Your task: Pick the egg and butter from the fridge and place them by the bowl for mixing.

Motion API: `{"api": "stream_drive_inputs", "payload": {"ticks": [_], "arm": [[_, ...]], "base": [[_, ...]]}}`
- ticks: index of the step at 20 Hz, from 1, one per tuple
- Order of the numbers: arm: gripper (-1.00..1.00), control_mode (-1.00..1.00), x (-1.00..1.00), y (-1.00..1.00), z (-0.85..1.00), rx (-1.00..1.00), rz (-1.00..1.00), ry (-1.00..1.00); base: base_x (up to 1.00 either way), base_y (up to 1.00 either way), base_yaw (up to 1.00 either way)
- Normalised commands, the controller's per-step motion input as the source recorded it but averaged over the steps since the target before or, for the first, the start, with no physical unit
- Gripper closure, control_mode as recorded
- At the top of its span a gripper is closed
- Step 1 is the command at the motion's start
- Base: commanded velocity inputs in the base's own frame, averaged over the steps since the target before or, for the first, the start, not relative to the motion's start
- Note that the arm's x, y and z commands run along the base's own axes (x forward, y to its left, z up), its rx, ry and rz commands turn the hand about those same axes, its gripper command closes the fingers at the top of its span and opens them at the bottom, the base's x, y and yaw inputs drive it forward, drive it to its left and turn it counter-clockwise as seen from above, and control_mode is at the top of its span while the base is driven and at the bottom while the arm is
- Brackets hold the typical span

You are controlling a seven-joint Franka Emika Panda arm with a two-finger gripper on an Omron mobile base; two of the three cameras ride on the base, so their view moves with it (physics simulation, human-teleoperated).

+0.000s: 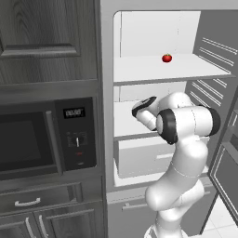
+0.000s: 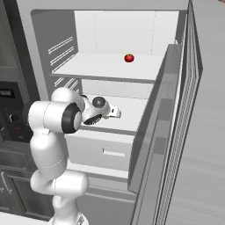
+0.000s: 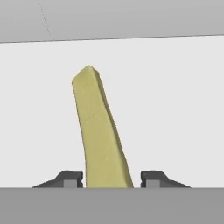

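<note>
Left finger: my dark left fingertip (image 3: 70,178) sits just beside the butter's near end, with a thin sliver of gap showing on that side, so I may be pressing unevenly.
Butter: the thin olive-yellow stick of butter (image 3: 99,131) lies on the white middle shelf (image 3: 175,100) of the tall grey fridge with the white inside (image 1: 155,32), running away from me and leaning a little to the left.
Tool: my two-finger tool (image 3: 111,178) is narrowed around the stick's near end; whether it truly bites yet, I can't tell.
Grip risk: I've got only the very end, so the long free length could swing down or twist out as I lift.
Right finger: my other fingertip (image 3: 153,178) stands a touch off the stick, so the butter could get shoved sideways rather than pinched.
Exit risk: pulling out, my elbow is well clear of the ribbed fridge door (image 2: 189,132), but a bump could still jar the stick loose.
</note>
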Motion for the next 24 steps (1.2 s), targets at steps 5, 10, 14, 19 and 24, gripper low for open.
{"api": "stream_drive_inputs", "payload": {"ticks": [5,10,14,19,24], "arm": [[1.00,-1.00,0.00,0.00,0.00,0.00,0.00,0.00],[1.00,-1.00,-0.17,0.00,0.02,0.00,0.01,-0.04],[1.00,-1.00,-0.44,0.01,0.30,0.00,0.00,-0.11],[1.00,-1.00,-0.64,0.03,0.41,0.00,-0.01,-0.01],[1.00,-1.00,-0.62,0.00,0.81,0.00,-0.04,0.00]], "base": [[0.00,0.00,0.00],[0.00,0.00,0.00],[0.00,0.00,0.00],[0.00,0.00,0.00],[0.00,0.00,0.00]]}}
